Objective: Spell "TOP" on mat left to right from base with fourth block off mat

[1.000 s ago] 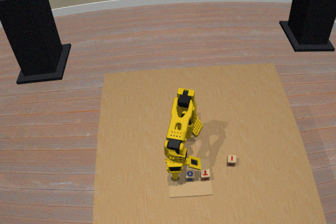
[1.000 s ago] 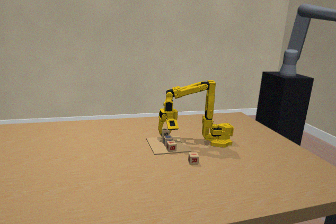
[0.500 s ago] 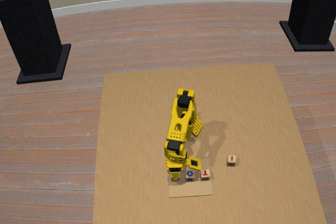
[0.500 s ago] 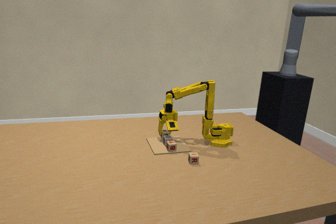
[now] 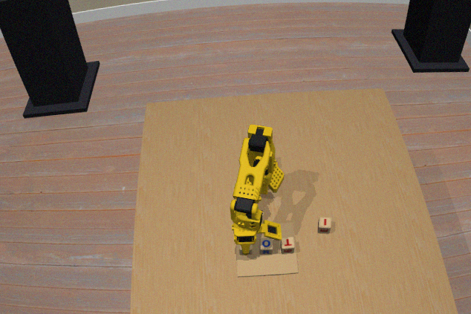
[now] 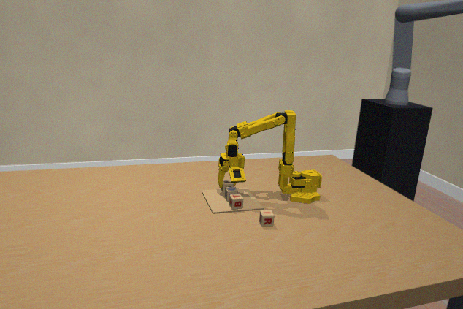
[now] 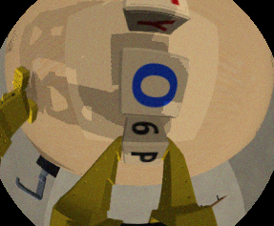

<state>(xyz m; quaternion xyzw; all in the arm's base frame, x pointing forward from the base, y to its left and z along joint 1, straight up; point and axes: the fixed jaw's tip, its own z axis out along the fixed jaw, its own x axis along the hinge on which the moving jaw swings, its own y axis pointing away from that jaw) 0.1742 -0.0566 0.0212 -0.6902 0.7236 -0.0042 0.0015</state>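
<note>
My gripper [image 5: 246, 252] [image 6: 225, 185] [image 7: 145, 143] is shut on the P block [image 6: 227, 184] [image 7: 143, 154], at or just above the mat [image 5: 266, 268] [image 6: 217, 204]; any small gap is too small to tell. The block's P face is up and a 6 shows on its side; the top view hides most of it. The O block [image 5: 266, 244] [image 6: 231, 191] [image 7: 154, 85] lies on the mat beside it. The T block [image 5: 287, 244] [image 6: 236, 201] [image 7: 155, 19] lies on the mat beyond the O; its T reads upright from the base.
The fourth block [image 5: 325, 224] [image 6: 266, 218], with a red I on top and an R on a side, lies off the mat on the table [image 5: 361, 264] [image 6: 112, 242], past the T end. The O block stands close beside my fingers.
</note>
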